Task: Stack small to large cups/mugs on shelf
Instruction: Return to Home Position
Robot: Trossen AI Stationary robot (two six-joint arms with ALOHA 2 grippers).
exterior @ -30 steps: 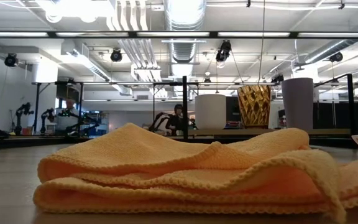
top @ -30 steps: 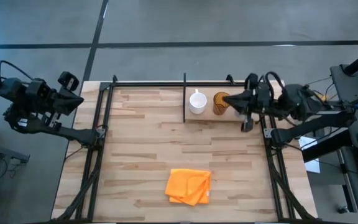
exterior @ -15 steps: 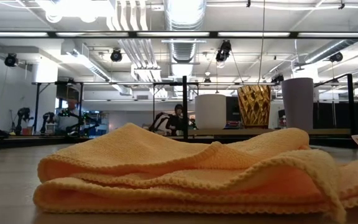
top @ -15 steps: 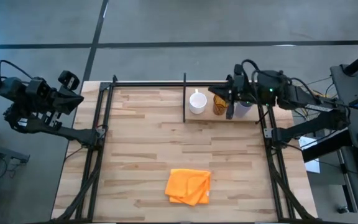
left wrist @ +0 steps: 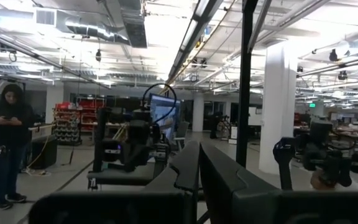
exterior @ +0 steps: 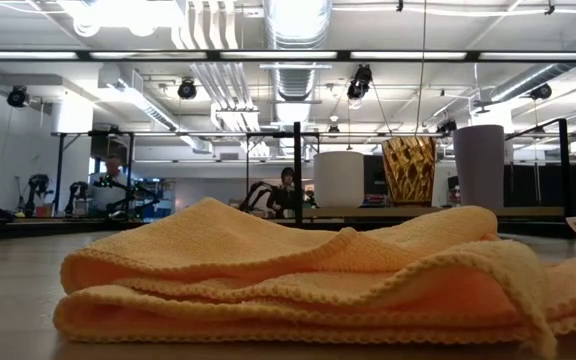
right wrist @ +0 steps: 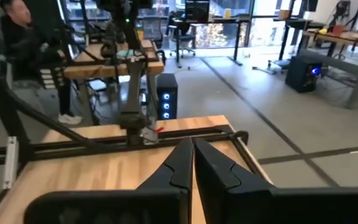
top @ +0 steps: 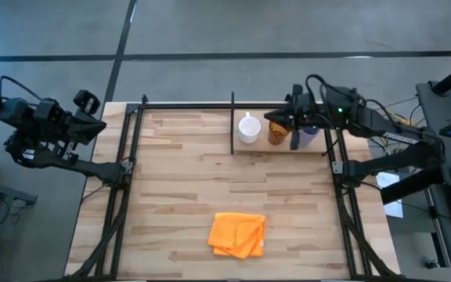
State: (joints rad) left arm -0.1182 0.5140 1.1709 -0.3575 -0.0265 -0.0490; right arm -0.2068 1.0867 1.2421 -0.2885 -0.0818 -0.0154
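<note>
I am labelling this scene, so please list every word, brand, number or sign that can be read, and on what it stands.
No text can be read anywhere.
The white mug, amber cup, lavender tumbler and orange cloth: no print shows.
The lit screen in the room, left wrist view: too blurred to read.

Light-wood shelf [top: 261, 147], black-framed: white mug [top: 248, 129], amber cup [exterior: 409, 170] with a diamond-faceted pattern, pale lavender tumbler [exterior: 479, 167]. Away from the shelf, an orange cloth [top: 238, 234].

White mug [exterior: 339, 179], amber cup [exterior: 409, 170] and lavender tumbler [exterior: 479, 167] stand upright in a row on the shelf [exterior: 388, 212].
</note>
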